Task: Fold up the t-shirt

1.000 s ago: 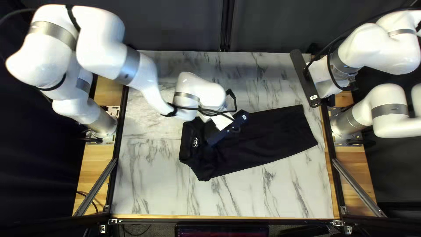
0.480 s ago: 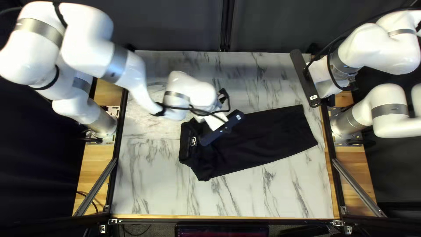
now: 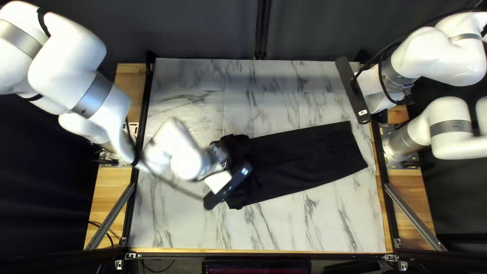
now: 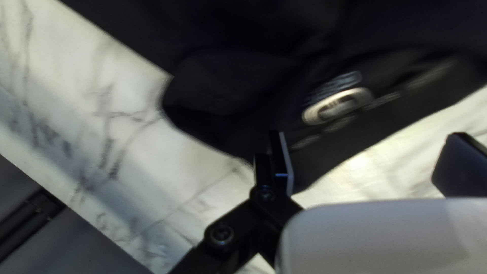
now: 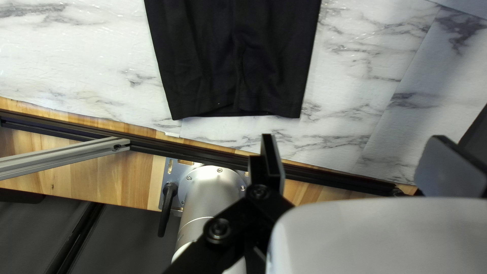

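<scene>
Black t-shirt [image 3: 304, 162] on the white marbled tabletop [image 3: 177, 218], laid as a long narrow strip from left of centre out toward the right edge, slanting so the right end sits farther off than the left; left end is the collar end, bunched and wrinkled, with a pale oval print [image 4: 337, 105] by the neckline, the right end flatter, ending in a fairly straight edge. Left gripper [image 3: 228, 185] over the near part of the collar end, arm reaching in from the left; jaws spread wide, nothing pinched, one finger in front of the collar edge in its wrist view, the other over bare marble past it; can't tell if either touches cloth. Right gripper [image 3: 355, 96] up at the far right, near the table's right edge, well apart from the left one; jaws spread wide too, nothing held. Its wrist view has the shirt's right end ahead of it, apart from both fingers, edges slightly uneven where the layers meet, plus a black rail [image 5: 324, 175], wood boards [image 5: 116, 177] and a silver arm base [image 5: 210, 190] off the table's right side. Dark curtain [image 3: 203, 30] behind the far edge
</scene>
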`<control>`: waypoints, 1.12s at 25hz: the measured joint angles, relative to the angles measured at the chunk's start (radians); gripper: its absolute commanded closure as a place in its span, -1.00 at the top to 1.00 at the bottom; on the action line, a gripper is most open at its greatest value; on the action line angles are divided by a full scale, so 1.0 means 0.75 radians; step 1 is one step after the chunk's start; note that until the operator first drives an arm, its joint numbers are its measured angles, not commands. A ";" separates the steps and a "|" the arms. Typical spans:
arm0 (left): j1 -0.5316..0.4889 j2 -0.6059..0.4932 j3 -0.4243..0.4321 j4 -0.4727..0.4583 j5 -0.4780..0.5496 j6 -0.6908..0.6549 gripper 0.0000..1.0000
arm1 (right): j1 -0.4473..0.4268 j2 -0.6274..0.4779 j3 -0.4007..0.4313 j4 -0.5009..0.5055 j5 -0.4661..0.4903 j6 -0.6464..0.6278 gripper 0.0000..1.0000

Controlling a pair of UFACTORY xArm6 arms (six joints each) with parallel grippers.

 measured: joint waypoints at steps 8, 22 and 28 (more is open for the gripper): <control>-0.011 0.062 0.066 0.003 -0.150 -0.254 0.92 | 0.000 0.000 0.000 0.000 0.000 0.000 1.00; 0.068 0.068 0.019 -0.195 -0.189 -0.162 -1.00 | 0.000 0.000 0.000 0.000 0.000 0.000 1.00; 0.109 0.039 -0.085 -0.233 -0.078 -0.002 -1.00 | 0.000 0.000 0.000 0.000 0.000 0.000 1.00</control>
